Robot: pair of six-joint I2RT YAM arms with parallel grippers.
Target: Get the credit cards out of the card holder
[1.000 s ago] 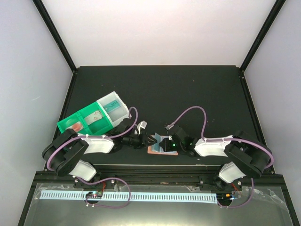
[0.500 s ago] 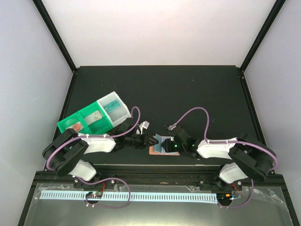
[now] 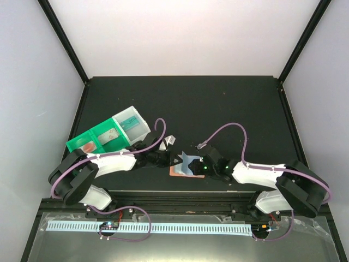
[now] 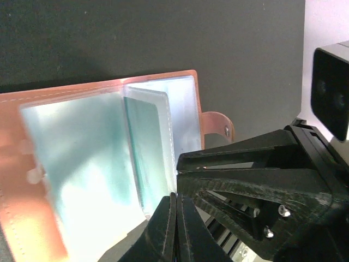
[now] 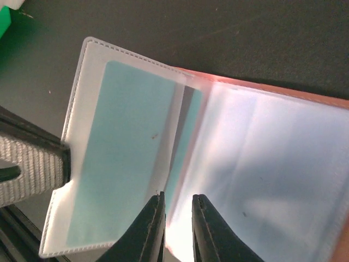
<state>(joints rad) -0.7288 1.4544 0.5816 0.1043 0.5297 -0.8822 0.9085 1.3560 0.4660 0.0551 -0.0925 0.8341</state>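
Observation:
The salmon-brown card holder lies open near the table's front edge, its clear sleeves showing in the left wrist view and the right wrist view. My left gripper is shut on the outer edge of one clear sleeve, which is lifted off the holder and has a teal credit card inside. That card also shows in the left wrist view. A second teal card edge shows behind it. My right gripper is over the holder's fold, jaws a narrow gap apart, beside the lifted sleeve.
A green-and-white compartment tray stands at the left, behind my left arm. A small white camera mount sits just behind the left gripper. The black front rail runs close under the holder. The two grippers are nearly touching.
My left gripper has closed and taken hold of a sleeve's edge, lifting it. My right gripper has risen a little.

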